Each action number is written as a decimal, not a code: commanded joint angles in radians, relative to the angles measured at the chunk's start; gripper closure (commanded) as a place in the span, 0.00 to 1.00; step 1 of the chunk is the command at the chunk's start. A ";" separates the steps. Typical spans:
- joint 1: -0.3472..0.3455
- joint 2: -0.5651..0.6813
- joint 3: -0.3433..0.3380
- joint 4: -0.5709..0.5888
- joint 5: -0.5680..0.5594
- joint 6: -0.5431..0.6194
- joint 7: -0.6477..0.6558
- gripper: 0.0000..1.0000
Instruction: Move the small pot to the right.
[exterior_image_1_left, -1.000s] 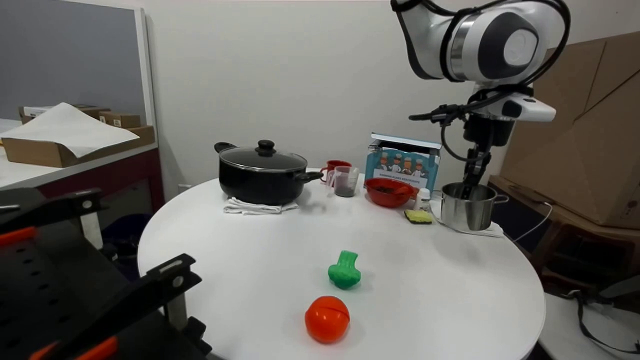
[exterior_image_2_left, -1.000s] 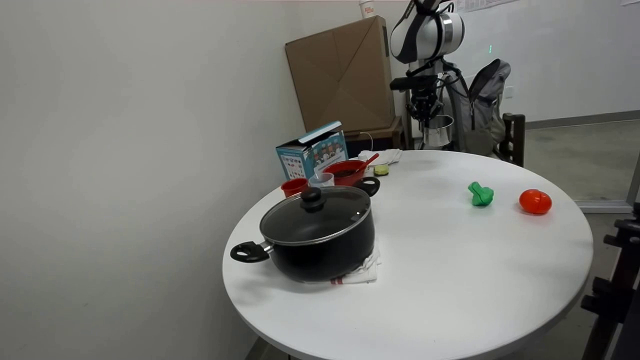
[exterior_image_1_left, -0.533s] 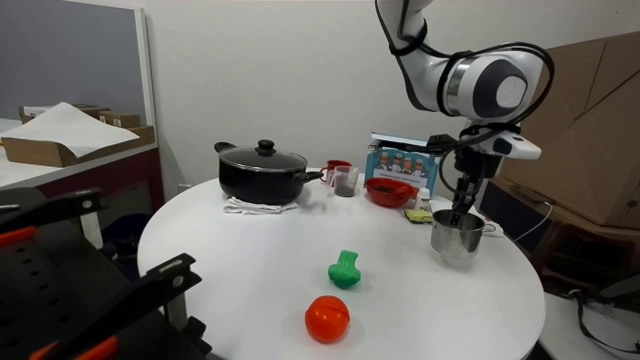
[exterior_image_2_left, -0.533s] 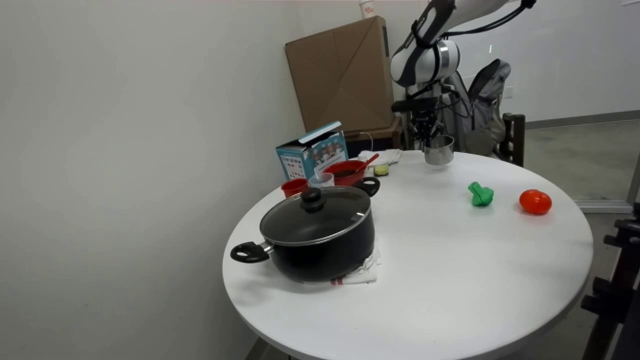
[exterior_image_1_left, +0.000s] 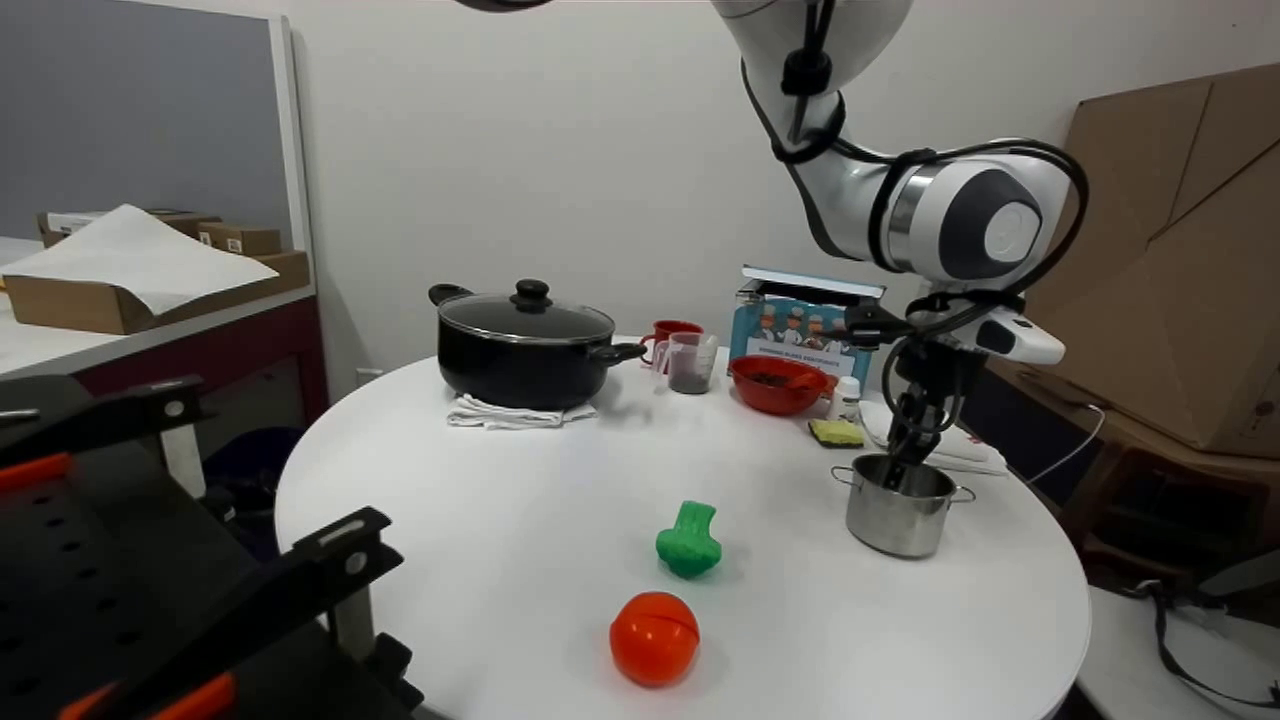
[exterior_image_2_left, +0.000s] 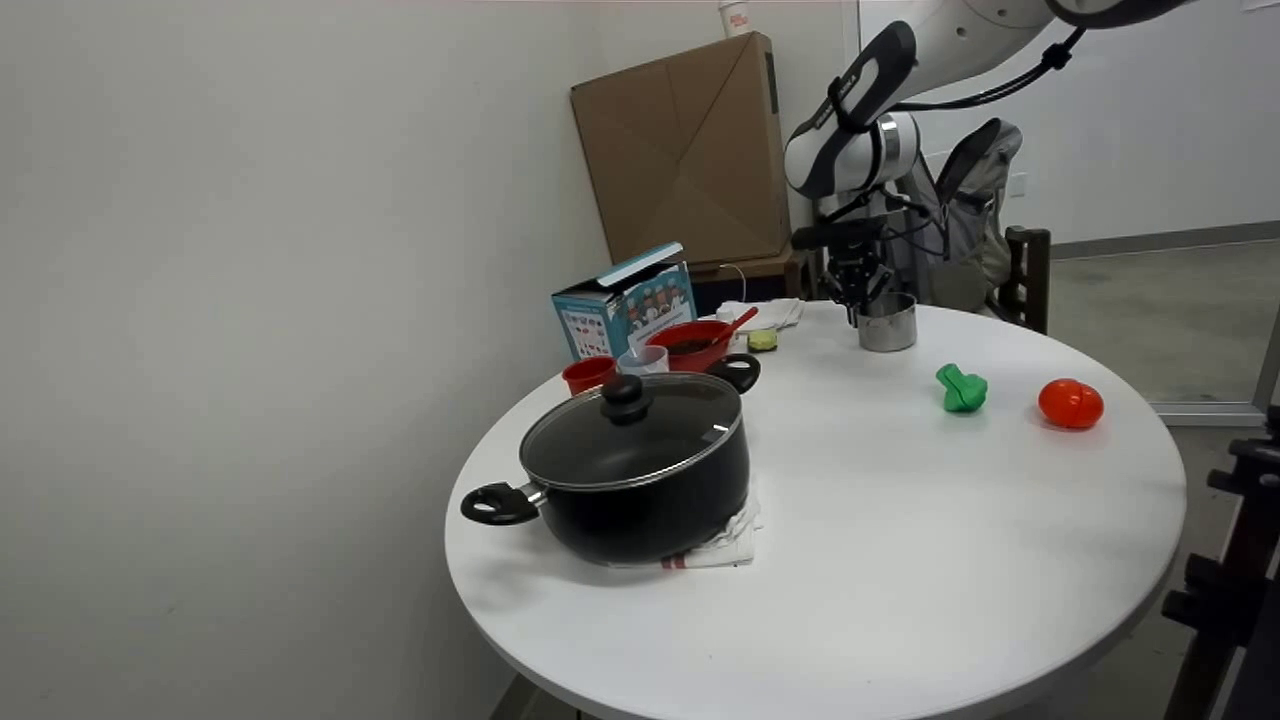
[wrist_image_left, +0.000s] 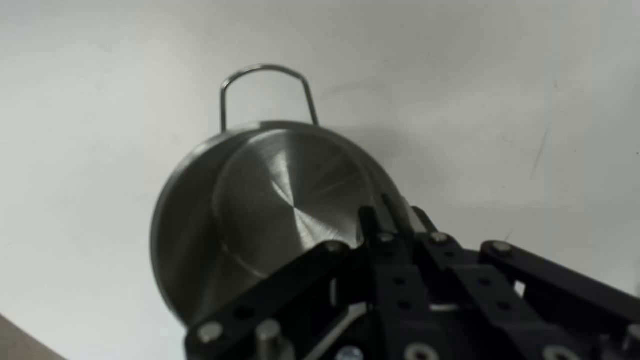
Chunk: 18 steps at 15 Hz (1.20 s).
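The small silver pot (exterior_image_1_left: 893, 522) stands upright at the right part of the white round table (exterior_image_1_left: 500, 540). Its base looks to be on the tabletop or just above it. It also shows in an exterior view (exterior_image_2_left: 889, 332) near the table's far edge. In the wrist view the pot (wrist_image_left: 280, 200) is seen from above, empty, with one wire handle at the top. My gripper (wrist_image_left: 397, 218) is shut on the pot's rim, one finger inside the wall and one outside. The gripper also shows pointing down at the rim in both exterior views (exterior_image_1_left: 893, 474) (exterior_image_2_left: 856, 312).
A white cloth (exterior_image_1_left: 968, 455), yellow sponge (exterior_image_1_left: 837, 433), white bottle (exterior_image_1_left: 846, 396) and red bowl (exterior_image_1_left: 765, 397) lie behind the pot. A green toy (exterior_image_1_left: 689, 548) and red tomato (exterior_image_1_left: 655, 640) lie nearer. A black lidded pot (exterior_image_1_left: 520, 372) stands at the back.
My gripper has carried the small pot almost straight down, to the tabletop or nearly so. The other objects have not moved.
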 joint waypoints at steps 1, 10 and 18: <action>-0.021 0.057 0.018 0.110 -0.019 -0.053 -0.050 0.66; 0.017 -0.128 -0.005 0.110 -0.057 -0.225 -0.325 0.01; 0.102 -0.370 -0.001 0.053 -0.166 -0.435 -0.645 0.00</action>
